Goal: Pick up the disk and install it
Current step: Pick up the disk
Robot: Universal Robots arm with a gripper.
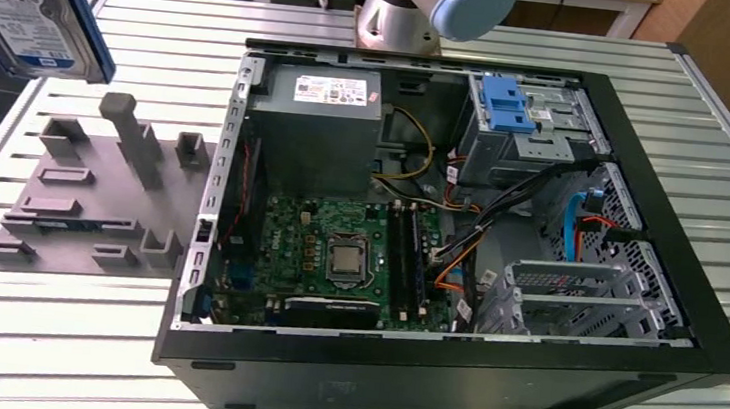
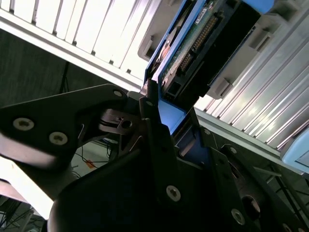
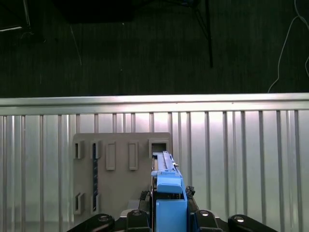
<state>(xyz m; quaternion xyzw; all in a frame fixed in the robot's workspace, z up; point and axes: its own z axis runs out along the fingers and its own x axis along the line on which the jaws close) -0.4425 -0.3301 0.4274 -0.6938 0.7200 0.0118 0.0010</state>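
The exterior view is looking down over the open computer case (image 1: 457, 369) and the grey holder plate (image 1: 111, 205); the first wrist view is gazing down on that same plate (image 3: 123, 188) from well above; the second wrist view is sitting tight against the disk (image 2: 193, 53).

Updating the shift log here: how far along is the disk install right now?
Done: the disk is picked up, off the table, at the exterior view's left of the open computer case. In hand: both wrist views show the claw shut on its blue carrier, near the grey slotted holder. Left: the install itself; the disk is not in the case.
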